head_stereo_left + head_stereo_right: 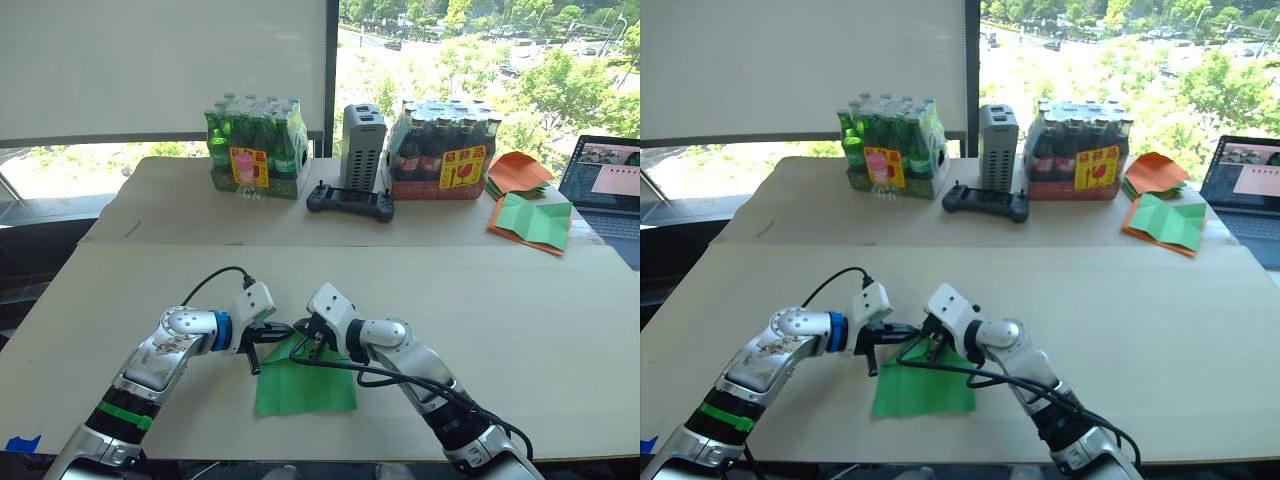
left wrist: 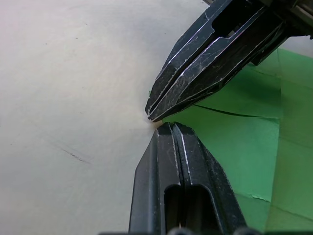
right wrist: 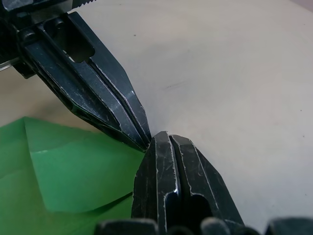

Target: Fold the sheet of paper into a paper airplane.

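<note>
The sheet of paper (image 1: pixel 305 385) lies flat near the table's front edge, bright green and creased, its far end folded to a point. Both grippers meet at that point. My left gripper (image 1: pixel 288 328) comes in from the left, shut, its tip (image 2: pixel 164 128) down at the paper's edge. My right gripper (image 1: pixel 302 337) comes in from the right, also shut, and its tip (image 3: pixel 164 135) touches the left one. No paper shows between either pair of fingers. A folded flap (image 3: pixel 83 181) lies just in front of the tips.
At the back stand a pack of green bottles (image 1: pixel 255 150), a grey box (image 1: pixel 362 145), a black controller (image 1: pixel 350 202) and a pack of dark bottles (image 1: pixel 440 150). Orange sheets (image 1: pixel 518 172), a green sheet bordered by orange (image 1: pixel 532 222) and a laptop (image 1: pixel 610 185) lie at the far right.
</note>
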Robot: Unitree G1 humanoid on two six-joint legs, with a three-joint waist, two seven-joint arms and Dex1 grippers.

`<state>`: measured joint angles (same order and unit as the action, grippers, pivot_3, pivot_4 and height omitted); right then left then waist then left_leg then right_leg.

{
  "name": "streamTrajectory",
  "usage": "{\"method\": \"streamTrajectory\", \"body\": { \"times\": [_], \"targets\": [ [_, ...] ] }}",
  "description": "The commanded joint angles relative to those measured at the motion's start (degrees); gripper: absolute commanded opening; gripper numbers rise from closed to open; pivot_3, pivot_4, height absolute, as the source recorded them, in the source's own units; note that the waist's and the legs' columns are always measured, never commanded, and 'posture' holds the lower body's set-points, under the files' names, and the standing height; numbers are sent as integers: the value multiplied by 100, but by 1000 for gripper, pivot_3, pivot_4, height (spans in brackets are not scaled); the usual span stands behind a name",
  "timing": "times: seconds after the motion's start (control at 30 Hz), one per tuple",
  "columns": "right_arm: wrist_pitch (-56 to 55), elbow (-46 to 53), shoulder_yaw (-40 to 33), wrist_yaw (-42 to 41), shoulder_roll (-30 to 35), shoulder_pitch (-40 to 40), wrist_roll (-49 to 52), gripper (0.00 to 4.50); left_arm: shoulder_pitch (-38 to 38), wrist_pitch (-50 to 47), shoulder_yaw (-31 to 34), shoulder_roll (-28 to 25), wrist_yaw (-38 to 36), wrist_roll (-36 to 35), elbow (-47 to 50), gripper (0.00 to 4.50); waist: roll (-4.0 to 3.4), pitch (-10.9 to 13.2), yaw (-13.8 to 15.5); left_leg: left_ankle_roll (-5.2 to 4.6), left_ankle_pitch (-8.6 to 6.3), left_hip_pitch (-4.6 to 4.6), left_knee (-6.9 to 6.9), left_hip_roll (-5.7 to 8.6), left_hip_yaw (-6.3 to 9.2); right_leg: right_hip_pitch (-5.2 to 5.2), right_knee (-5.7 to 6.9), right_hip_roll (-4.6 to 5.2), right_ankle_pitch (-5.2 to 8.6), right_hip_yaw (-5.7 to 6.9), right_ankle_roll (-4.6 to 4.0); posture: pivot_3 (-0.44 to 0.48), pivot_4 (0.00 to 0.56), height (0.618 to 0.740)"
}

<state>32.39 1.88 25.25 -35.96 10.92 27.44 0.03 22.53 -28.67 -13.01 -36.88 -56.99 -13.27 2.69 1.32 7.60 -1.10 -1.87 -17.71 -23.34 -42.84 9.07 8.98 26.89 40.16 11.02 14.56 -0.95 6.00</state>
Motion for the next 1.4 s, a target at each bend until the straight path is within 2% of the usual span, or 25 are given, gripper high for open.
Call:
{"method": "streamTrajectory", "body": {
  "times": [0.03,0.4,1.17,1.4],
  "targets": [
    [176,21,112,-6,4,-82,-48,0,34,166,-177,-15,-59,223,-93,40,0,-1,2,0,0,0,0,0,0,0,0,0,0,0,0,0,150,675],
    [242,85,104,16,-13,-85,-36,0,-272,362,-346,-158,-255,475,-108,40,-2,-9,-5,-1,0,10,1,0,0,-10,-1,0,0,0,0,0,150,675],
    [196,33,156,-31,-43,-44,-26,0,-2127,-6,544,-1103,-130,94,1235,40,-15,-15,-85,0,-3,32,17,-4,0,-13,-1,-4,4,-3,-6,0,150,675],
    [182,25,170,-51,-38,-47,-20,0,-2375,-80,733,-1247,-51,-2,1451,40,-16,-14,-94,-1,-5,46,25,-4,-1,-12,-4,-5,5,-2,-8,0,150,675]
  ]
}}
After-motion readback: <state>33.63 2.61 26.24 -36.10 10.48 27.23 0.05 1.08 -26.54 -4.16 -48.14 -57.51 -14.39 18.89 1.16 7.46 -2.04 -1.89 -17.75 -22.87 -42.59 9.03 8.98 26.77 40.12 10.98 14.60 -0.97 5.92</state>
